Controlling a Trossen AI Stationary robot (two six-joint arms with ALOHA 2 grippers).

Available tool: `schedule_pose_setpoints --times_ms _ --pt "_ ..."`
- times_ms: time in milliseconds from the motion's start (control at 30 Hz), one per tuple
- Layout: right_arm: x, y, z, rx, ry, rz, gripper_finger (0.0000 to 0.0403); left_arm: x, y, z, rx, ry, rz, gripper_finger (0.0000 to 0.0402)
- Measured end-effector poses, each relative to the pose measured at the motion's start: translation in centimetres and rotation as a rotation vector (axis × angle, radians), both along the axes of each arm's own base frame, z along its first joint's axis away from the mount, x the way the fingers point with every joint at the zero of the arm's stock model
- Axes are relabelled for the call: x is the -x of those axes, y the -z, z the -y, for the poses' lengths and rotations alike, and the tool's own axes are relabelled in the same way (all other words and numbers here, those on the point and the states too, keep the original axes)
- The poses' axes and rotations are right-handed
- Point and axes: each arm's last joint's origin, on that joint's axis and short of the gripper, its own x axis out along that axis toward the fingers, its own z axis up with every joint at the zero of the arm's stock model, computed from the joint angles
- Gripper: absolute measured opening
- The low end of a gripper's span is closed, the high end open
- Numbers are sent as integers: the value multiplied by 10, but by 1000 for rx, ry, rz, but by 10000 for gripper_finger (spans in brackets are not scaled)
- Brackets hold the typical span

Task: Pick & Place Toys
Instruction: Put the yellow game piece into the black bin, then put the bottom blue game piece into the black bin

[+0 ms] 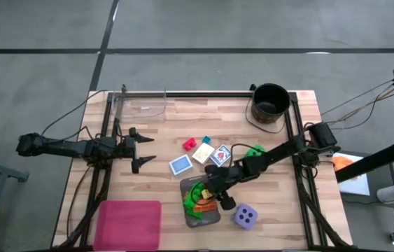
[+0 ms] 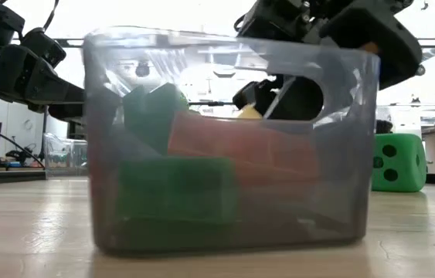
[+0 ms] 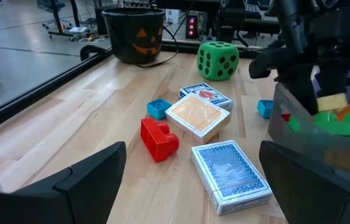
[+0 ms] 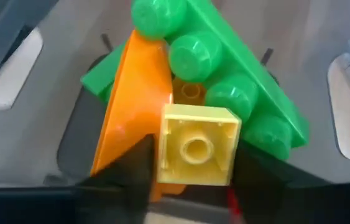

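Note:
My right gripper (image 1: 210,190) reaches over the grey tray (image 1: 214,215) and is opening around a small yellow block (image 4: 196,152). Below the block, a green block (image 4: 224,81) and an orange block (image 4: 134,118) lie in the tray. On the table behind the tray lie a red block (image 3: 158,138), a blue block (image 3: 158,108) and three flat cards (image 3: 230,174). A green die (image 3: 217,60) and a purple die (image 1: 244,217) stand on the table. My left gripper (image 1: 143,150) is open and empty at the table's left. My right gripper has the yellow block between its two fingers (image 4: 131,171), hollow underside facing the wrist camera. The fingers point down into the tray from the table's right. The block (image 2: 249,112) is below the tray's rim; whether it touches the orange block, I cannot tell.
A black round bucket (image 1: 270,103) stands at the far right. A clear container (image 1: 141,105) stands at the far left, and a pink tray (image 1: 128,224) at the near left. A second blue block (image 3: 265,108) lies by the grey tray.

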Motion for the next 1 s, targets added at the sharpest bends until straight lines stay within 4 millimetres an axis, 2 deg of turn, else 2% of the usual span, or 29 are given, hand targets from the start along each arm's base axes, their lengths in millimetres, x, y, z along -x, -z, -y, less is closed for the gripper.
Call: schedule_pose_setpoints --times_ms 100,167,267,367,500,733,867,1000 --pt "0 -1 1 14 15 7 281 0 0 0 0 0 0 369" --pt "1 -5 2 25 28 12 316 0 0 0 0 0 0 369" --pt "2 -11 2 29 36 29 342 0 0 0 0 0 0 369" --pt "4 -16 1 34 34 45 342 0 0 0 0 0 0 369" --pt "7 -32 -3 45 13 115 309 0 0 0 0 0 0 369" --pt "15 -48 -9 14 -29 263 202 0 0 0 0 0 0 369" --pt "27 -39 -7 -31 -33 391 153 0 0 0 0 0 0 369" --pt "42 -21 1 -54 14 420 131 0 0 0 1 0 0 369"
